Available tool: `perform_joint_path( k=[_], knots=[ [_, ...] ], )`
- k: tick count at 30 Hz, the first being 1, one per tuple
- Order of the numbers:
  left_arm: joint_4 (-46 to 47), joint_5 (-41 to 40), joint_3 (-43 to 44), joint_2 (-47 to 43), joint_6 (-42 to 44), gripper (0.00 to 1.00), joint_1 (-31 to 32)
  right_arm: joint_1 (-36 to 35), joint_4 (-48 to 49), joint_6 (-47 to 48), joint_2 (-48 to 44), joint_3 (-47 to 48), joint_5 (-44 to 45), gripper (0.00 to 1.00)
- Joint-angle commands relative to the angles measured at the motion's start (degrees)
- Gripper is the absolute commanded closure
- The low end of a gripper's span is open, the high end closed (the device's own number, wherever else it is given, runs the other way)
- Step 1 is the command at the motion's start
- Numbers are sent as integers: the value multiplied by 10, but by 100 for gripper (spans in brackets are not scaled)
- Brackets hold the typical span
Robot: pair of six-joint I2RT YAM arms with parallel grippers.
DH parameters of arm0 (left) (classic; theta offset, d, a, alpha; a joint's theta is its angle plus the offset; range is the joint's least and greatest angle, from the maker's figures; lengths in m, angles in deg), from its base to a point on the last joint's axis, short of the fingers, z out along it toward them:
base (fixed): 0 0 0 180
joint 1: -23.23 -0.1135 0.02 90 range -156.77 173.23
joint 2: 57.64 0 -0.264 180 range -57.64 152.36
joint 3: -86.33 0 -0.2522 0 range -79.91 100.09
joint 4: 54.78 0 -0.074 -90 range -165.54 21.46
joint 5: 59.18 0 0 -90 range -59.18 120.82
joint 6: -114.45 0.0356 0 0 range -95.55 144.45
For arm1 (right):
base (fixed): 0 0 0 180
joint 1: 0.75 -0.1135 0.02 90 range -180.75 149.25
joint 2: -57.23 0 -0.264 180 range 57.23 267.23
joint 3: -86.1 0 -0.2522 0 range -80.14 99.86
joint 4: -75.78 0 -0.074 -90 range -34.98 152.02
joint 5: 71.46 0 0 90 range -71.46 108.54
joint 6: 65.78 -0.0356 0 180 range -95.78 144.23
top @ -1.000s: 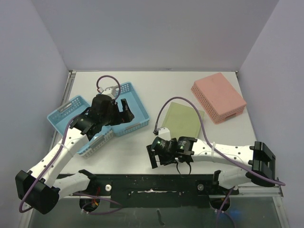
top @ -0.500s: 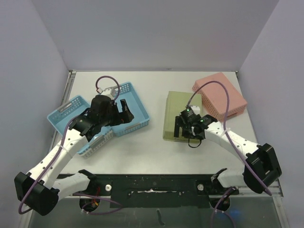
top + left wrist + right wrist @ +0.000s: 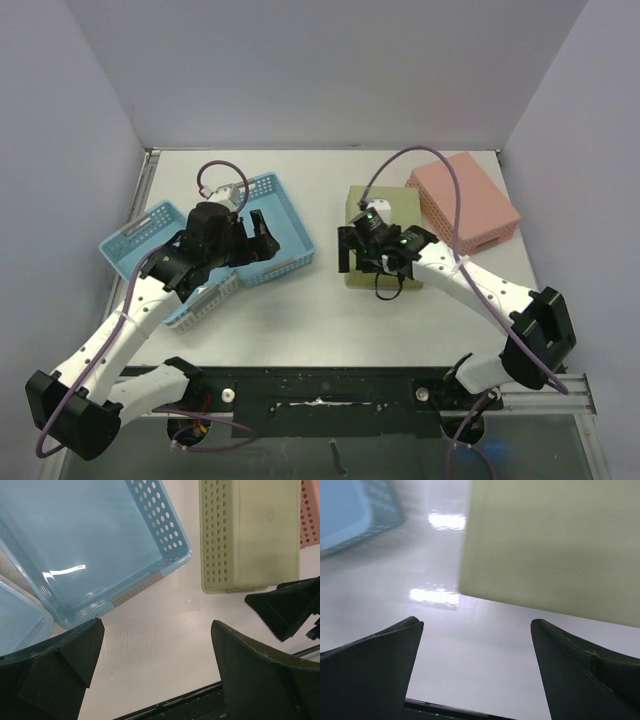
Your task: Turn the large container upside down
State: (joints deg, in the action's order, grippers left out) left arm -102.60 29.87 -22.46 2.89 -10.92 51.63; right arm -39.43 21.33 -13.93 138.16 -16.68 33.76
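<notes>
A blue perforated basket (image 3: 283,222) stands open side up at the left centre, and also shows in the left wrist view (image 3: 95,545). It overlaps a second blue basket (image 3: 140,238) at the far left. My left gripper (image 3: 255,240) is open and empty, above the first basket's near right corner, with bare table between the fingers (image 3: 157,645). A green container (image 3: 392,205) lies bottom up at the centre right (image 3: 260,535). My right gripper (image 3: 368,268) is open and empty, low at the green container's near edge (image 3: 550,540).
A pink perforated container (image 3: 462,205) lies bottom up at the back right, close to the green one. The black base rail (image 3: 320,395) runs along the near edge. Grey walls close in the table on the left, back and right.
My right gripper swung from the front centre back to the green container's near edge. The green container shifted toward the back and lies squarer. My left arm barely moved.
</notes>
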Motion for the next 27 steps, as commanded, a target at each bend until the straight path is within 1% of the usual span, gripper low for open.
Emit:
perform_joint_path(
  k=[1, 4, 7, 9, 11, 13, 15, 18, 22, 27],
  knots=[
    [9, -9, -2, -18, -1, 10, -1, -66, 34, -22, 62, 64, 8, 5],
    [8, -10, -2, -20, -3, 10, -1, -70, 53, -16, 110, 96, -28, 6],
    [0, -14, 2, -24, -3, 10, -1, -72, 101, 3, 134, 104, -90, 7],
    [-6, -18, 3, -27, -2, 10, -1, -73, 117, 13, 150, 106, -109, 7],
    [-11, -21, 3, -28, -1, 10, -2, -70, 109, 22, 173, 114, -94, 6],
    [-12, -20, 4, -29, -1, 10, -1, -52, 88, 30, 197, 125, -67, 6],
    [-11, -21, 4, -29, -2, 10, -1, -12, 68, 29, 209, 130, -40, 6],
    [-11, -22, 3, -33, -3, 10, -1, 37, 67, 36, 206, 130, -29, 6],
    [-8, -22, -3, -33, -4, 10, -1, 39, 61, 69, 219, 177, -9, 6],
    [-6, -20, -1, -32, -6, 10, -1, 33, 48, 92, 279, 237, -10, 6]
  ],
)
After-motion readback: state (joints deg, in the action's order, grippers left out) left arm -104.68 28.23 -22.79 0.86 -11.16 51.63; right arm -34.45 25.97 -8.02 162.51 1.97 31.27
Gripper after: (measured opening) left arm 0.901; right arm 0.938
